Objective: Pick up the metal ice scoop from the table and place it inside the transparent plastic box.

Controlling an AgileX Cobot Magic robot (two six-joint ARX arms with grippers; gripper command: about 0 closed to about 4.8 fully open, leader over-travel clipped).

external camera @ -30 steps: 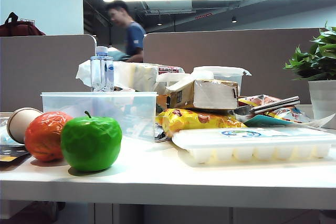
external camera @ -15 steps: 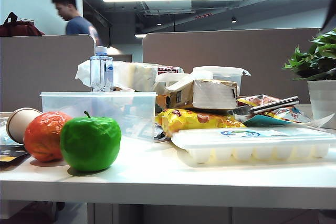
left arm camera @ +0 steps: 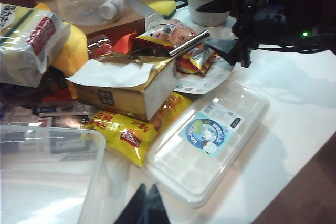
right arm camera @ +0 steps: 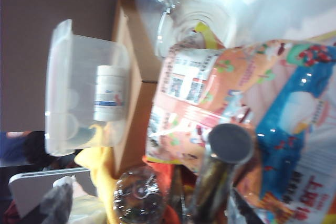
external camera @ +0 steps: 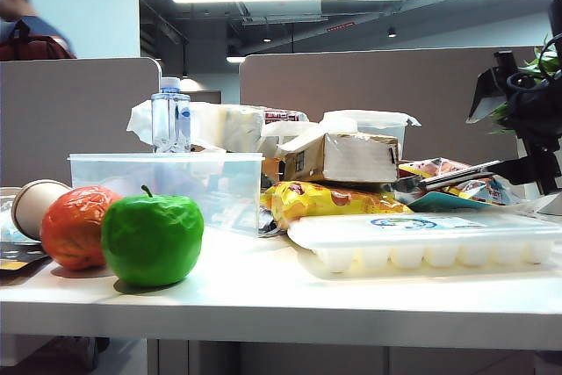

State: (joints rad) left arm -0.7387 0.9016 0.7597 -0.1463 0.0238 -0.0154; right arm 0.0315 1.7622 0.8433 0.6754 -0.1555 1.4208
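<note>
Steel scoop (external camera: 448, 177) unlifted on snack packets (left arm camera: 178, 40), near the tabletop's (external camera: 263, 300) right edge.
Right gripper (left arm camera: 233, 51) is held spread beside its handle; left gripper's (left arm camera: 147, 203) jaws are seen over the box (external camera: 167, 183), state untellable.

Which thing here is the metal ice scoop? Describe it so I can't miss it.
Start at the white ice-cube tray on the table's right. Just behind it, on colourful snack packets, lies the metal ice scoop. It is the only shiny steel item, its tubular handle pointing toward the right gripper.
</note>
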